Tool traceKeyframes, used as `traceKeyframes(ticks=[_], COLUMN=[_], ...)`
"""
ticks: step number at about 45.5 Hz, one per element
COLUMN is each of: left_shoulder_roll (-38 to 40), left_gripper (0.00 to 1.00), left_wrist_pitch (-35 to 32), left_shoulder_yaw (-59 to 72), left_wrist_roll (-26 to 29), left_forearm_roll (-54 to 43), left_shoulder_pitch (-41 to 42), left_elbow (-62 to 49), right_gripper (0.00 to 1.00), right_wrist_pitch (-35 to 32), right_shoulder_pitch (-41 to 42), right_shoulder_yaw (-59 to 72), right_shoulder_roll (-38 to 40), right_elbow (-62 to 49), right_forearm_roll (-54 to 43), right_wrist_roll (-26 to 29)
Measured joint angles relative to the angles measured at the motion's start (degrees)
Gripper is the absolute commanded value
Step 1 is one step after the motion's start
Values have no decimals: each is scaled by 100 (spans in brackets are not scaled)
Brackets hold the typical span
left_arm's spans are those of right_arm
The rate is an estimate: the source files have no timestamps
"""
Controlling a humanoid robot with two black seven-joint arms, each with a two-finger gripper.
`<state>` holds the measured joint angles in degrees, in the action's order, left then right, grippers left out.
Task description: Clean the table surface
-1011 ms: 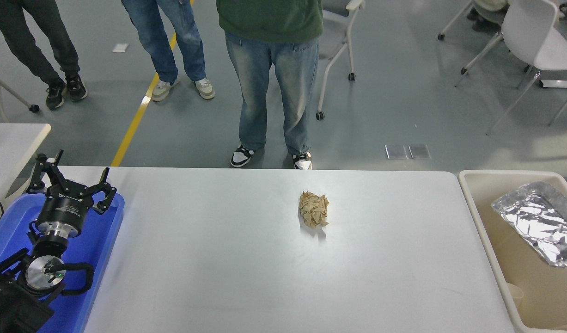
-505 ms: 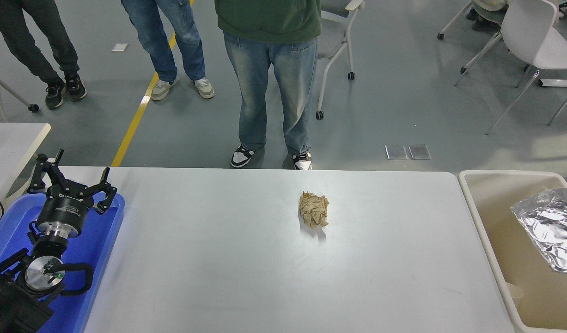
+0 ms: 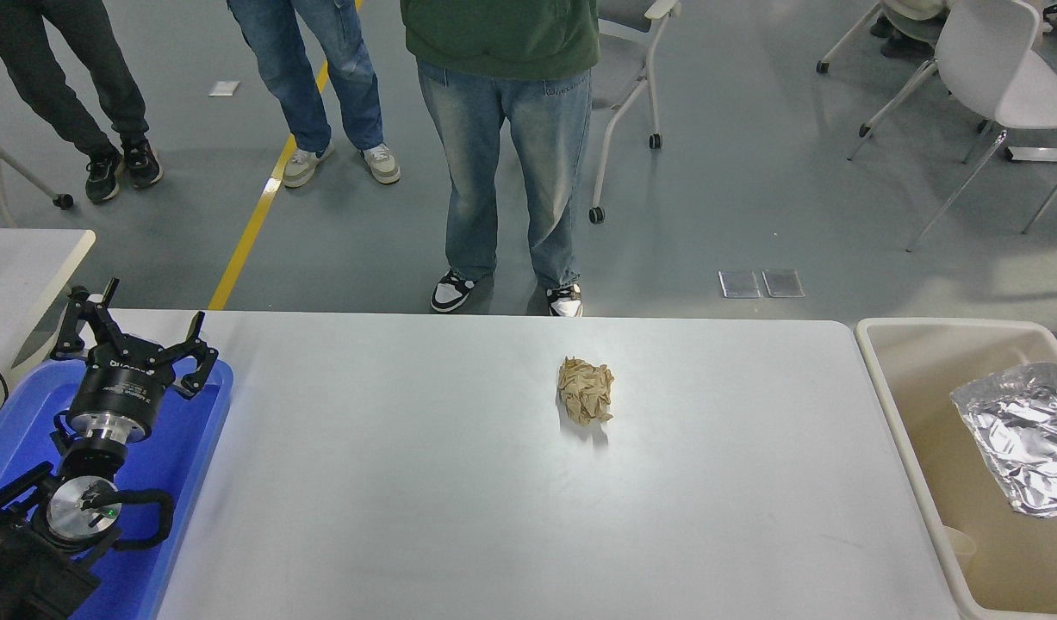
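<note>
So counting it up: one big white table surface point(image 3: 459, 517) filling the lower middle of the frame, one crumpled tan paper wad point(image 3: 585, 390) sitting on it a bit right of center toward the far edge, one blue tray point(image 3: 179, 448) at the lower left, one beige bin point(image 3: 941, 482) at the right edge just beside the table, and one crinkled foil sheet point(image 3: 1015, 435) inside that bin. Three people are standing at the top of the frame; the person in the green top point(image 3: 502, 129) is closest, right at the table's far edge. The left gripper point(image 3: 132, 331) is parked over the blue tray at the lower left, pointing away toward the top of the frame, fingers spread wide with nothing between them. A tiny dark bit pokes in at the right edge by the foil, too little to say if it's the right gripper. Compared with half a second ago, the foil has shifted slightly and sits a touch lower in the bin; the wad and left arm haven't budged.
</note>
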<state>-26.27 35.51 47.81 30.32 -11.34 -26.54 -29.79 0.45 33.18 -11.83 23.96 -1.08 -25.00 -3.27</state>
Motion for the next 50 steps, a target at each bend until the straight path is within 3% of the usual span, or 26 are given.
traceKeyframes(ticks=[5,50], left_shoulder_roll=[0,3], left_gripper=[100,100], left_wrist_pitch=[0,0], left_shoulder_yaw=[0,0], left_wrist_roll=[0,6], left_forearm_roll=[0,-4], left_shoulder_pitch=[0,8], left_elbow=[0,0], right_gripper=[99,100], right_wrist_pitch=[35,66], right_shoulder_pitch=[-12,-5], right_shoulder_yaw=[-27,-25], right_shoulder_roll=[-17,-53], right_elbow=[-3,2], right_forearm_roll=[17,789], right_wrist_roll=[13,208])
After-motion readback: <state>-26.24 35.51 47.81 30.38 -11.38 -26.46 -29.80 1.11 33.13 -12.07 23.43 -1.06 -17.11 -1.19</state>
